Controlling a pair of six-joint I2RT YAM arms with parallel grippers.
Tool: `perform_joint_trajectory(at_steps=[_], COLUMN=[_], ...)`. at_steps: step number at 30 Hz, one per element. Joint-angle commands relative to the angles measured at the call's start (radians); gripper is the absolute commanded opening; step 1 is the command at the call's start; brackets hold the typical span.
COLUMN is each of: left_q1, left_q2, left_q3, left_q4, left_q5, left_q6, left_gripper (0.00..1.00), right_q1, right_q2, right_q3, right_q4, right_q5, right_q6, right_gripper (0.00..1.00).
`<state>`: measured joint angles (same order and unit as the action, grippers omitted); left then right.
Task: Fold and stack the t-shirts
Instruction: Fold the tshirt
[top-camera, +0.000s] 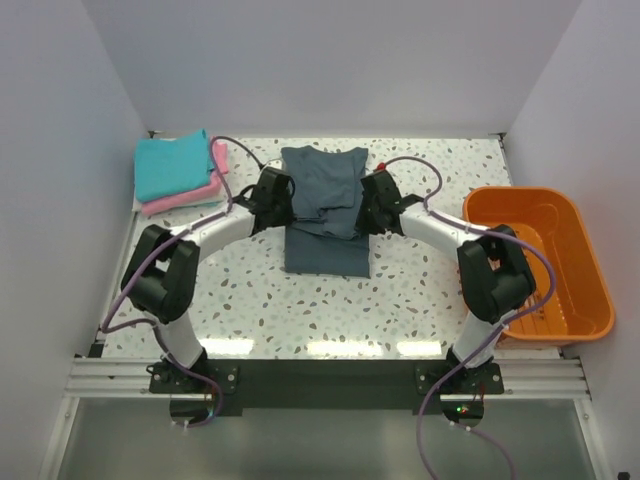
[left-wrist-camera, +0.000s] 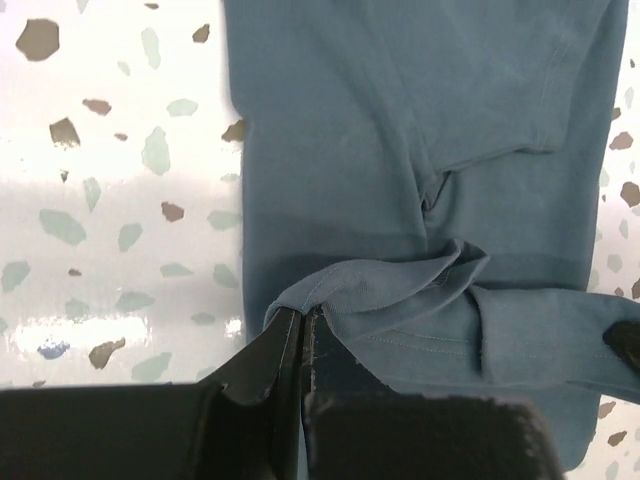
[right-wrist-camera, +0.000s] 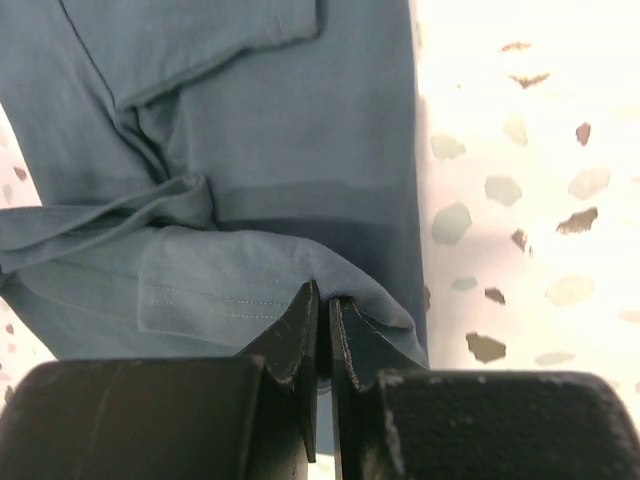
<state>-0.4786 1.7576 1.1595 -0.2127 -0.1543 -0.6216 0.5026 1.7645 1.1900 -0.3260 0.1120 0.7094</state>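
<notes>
A dark slate blue-grey t-shirt (top-camera: 325, 215) lies lengthwise in the middle of the speckled table, its sleeves tucked in. My left gripper (top-camera: 284, 203) is shut on a raised fold of its left edge (left-wrist-camera: 330, 290). At the shirt's right edge (right-wrist-camera: 345, 272) my right gripper (top-camera: 366, 210) pinches the cloth the same way. Between the two grips the hem band hangs lifted across the shirt. A folded turquoise t-shirt (top-camera: 172, 163) rests on a folded pink t-shirt (top-camera: 185, 197) at the table's back left corner.
An orange plastic bin (top-camera: 585, 270) stands at the right side of the table (top-camera: 300, 300), close to the right arm's elbow. White walls enclose the back and both sides.
</notes>
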Motion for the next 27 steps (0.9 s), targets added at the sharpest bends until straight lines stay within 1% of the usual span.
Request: perform_joint_trajectory(at_steps=[1, 4, 5, 6, 7, 8, 9, 10, 11, 13, 16, 17, 18, 19, 21, 22, 24, 25, 26, 27], left_q1=[0.018, 0.023, 0.028, 0.031, 0.035, 0.043, 0.047, 0.051, 0.057, 0.061, 0.061, 0.061, 0.061, 0.061, 0.061, 0.061, 0.061, 0.061, 0.061, 0.061], left_q2=[0.046, 0.095, 0.106, 0.117, 0.134, 0.138, 0.140, 0.137, 0.134, 0.120, 0.089, 0.076, 0.063, 0.027, -0.015, -0.064, -0.122, -0.182, -0.211, -0.243], left_q3=[0.087, 0.126, 0.135, 0.146, 0.167, 0.173, 0.177, 0.177, 0.177, 0.175, 0.171, 0.163, 0.152, 0.122, 0.082, 0.031, -0.038, -0.111, -0.147, -0.218], left_q4=[0.069, 0.059, 0.053, 0.044, 0.021, 0.015, 0.013, 0.015, 0.015, 0.013, 0.001, 0.001, 0.001, 0.007, 0.009, 0.013, 0.030, 0.039, 0.039, 0.042], left_q5=[0.035, 0.048, 0.047, 0.042, 0.035, 0.023, 0.021, 0.016, 0.015, 0.007, 0.007, 0.013, 0.016, 0.018, 0.028, 0.032, 0.061, 0.067, 0.076, 0.079], left_q6=[0.051, 0.053, 0.054, 0.051, 0.048, 0.045, 0.040, 0.039, 0.037, 0.033, 0.036, 0.034, 0.033, 0.031, 0.023, 0.019, 0.005, -0.001, -0.010, -0.021], left_gripper=[0.00, 0.00, 0.00, 0.00, 0.02, 0.12, 0.21, 0.51, 0.71, 1.00, 1.00, 1.00, 1.00, 1.00, 1.00, 1.00, 1.00, 1.00, 1.00, 1.00], right_q1=[-0.021, -0.032, -0.036, -0.038, -0.044, -0.045, -0.049, -0.055, -0.058, -0.071, -0.084, -0.084, -0.084, -0.084, -0.082, -0.076, -0.059, -0.024, -0.003, 0.023], right_q2=[0.026, 0.056, 0.068, 0.090, 0.105, 0.115, 0.130, 0.131, 0.135, 0.133, 0.113, 0.105, 0.098, 0.084, 0.043, 0.026, -0.034, -0.048, -0.066, -0.066], right_q3=[0.065, 0.089, 0.095, 0.103, 0.123, 0.132, 0.146, 0.152, 0.157, 0.186, 0.198, 0.197, 0.191, 0.174, 0.130, 0.106, 0.027, 0.007, -0.009, -0.016], right_q4=[0.039, 0.035, 0.035, 0.031, 0.018, 0.013, 0.008, 0.015, 0.018, 0.002, -0.008, -0.011, -0.010, -0.011, -0.015, -0.004, 0.025, 0.033, 0.033, 0.022], right_q5=[-0.015, -0.032, -0.040, -0.047, -0.057, -0.058, -0.061, -0.061, -0.051, -0.043, -0.049, -0.052, -0.072, -0.083, -0.095, -0.110, -0.144, -0.143, -0.137, -0.121], right_q6=[-0.011, -0.010, -0.008, -0.008, -0.007, 0.001, 0.002, 0.005, 0.002, -0.005, -0.017, -0.036, -0.044, -0.054, -0.082, -0.090, -0.100, -0.105, -0.123, -0.131], right_gripper=[0.00, 0.00, 0.01, 0.05, 0.15, 0.20, 0.22, 0.29, 0.36, 0.47, 0.58, 0.65, 0.68, 0.74, 0.92, 0.99, 0.99, 0.99, 0.99, 0.99])
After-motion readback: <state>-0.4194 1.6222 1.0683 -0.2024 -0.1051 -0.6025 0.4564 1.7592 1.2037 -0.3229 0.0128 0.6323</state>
